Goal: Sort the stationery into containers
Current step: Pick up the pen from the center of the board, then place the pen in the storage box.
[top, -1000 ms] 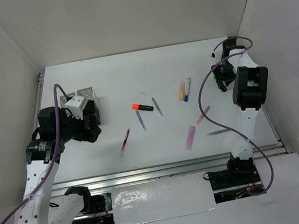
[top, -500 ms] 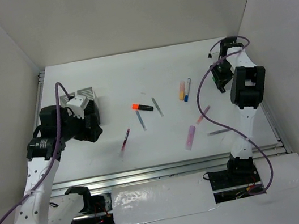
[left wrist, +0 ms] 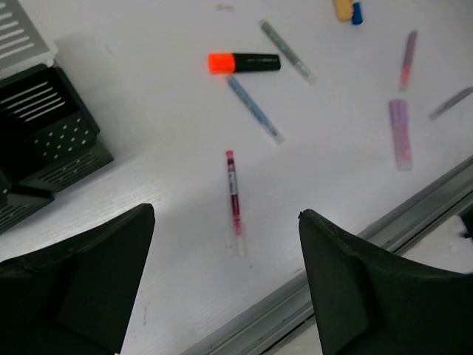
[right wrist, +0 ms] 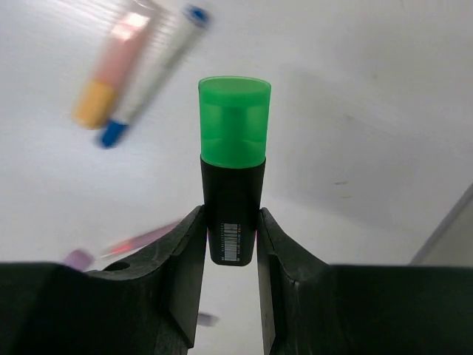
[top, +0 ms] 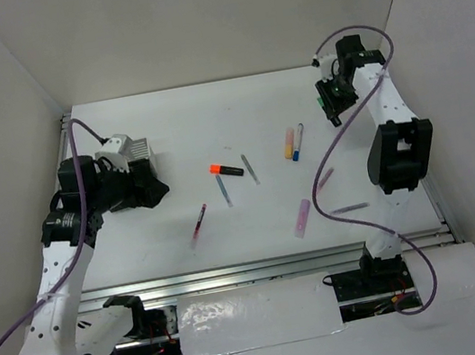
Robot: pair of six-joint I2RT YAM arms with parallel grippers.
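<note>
Your right claw (right wrist: 230,225) is clamped on the green-black highlighter (right wrist: 233,126). 1 finger presses each side of the black barrel, and the green cap points away from the wrist. Seen from above, this claw is raised over the far right part of the table (top: 191,117), well apart from the containers (top: 133,147).

Below it on the table, and blurred in the wrist view, the orange highlighter (right wrist: 103,81) and the white blue-capped pen (right wrist: 159,63) lie side by side, just touching or nearly so.

Your left claw (left wrist: 225,214) stands wide apart with nothing between its 2 fingers. It hangs just beside the containers, on their right. Its wrist camera shows 2 black mesh cups at the left edge and a corner of a grey one beyond them.

The red pen (left wrist: 234,196) lies on the table directly between the left claw's fingers in that view. Farther out are the blue pen (left wrist: 253,109), the orange-black highlighter (left wrist: 244,62) and the grey pen (left wrist: 287,51), all near each other but apart. Toward the right side lie the purple highlighter (left wrist: 400,133) and a pink pen (left wrist: 407,59). All of these lie flat on the table, outside the containers.
</note>
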